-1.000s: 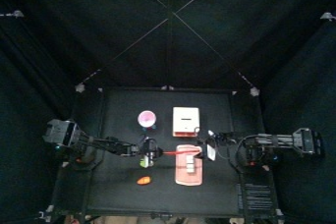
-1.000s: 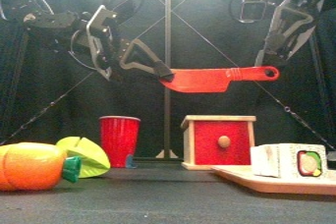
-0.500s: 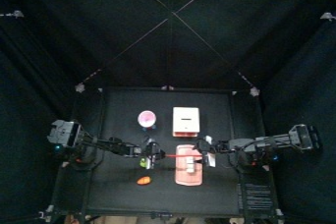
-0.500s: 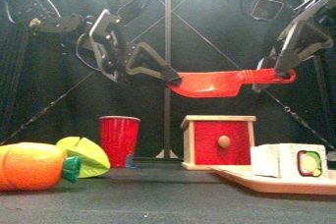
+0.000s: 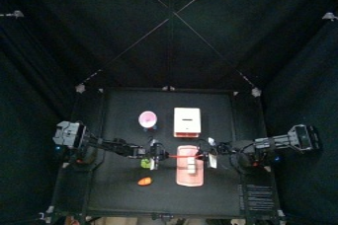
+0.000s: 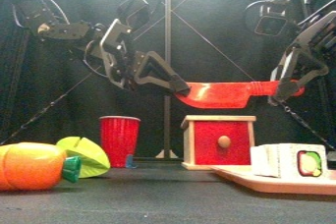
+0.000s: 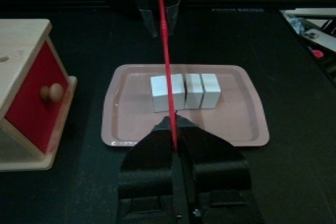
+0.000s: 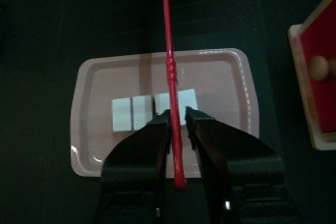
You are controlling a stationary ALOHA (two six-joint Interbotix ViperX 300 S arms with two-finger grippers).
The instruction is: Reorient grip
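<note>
Now the red knife (image 6: 221, 94) hangs level above the pink tray (image 7: 250, 110) — one end pinched: left gripper (image 6: 180, 84) fingers closed narrow on one end, right gripper (image 6: 280, 88) fingers around the other, not yet closed. White blocks (image 8: 155, 111) sit on that tray, directly beneath the knife.

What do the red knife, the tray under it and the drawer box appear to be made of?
Red knife: likely plastic, uniformly red with a smooth sheen. Tray: probably pink plastic with a glossy moulded rim. Drawer box: looks like pale unfinished wood, with a red-painted front and a round knob.
</note>
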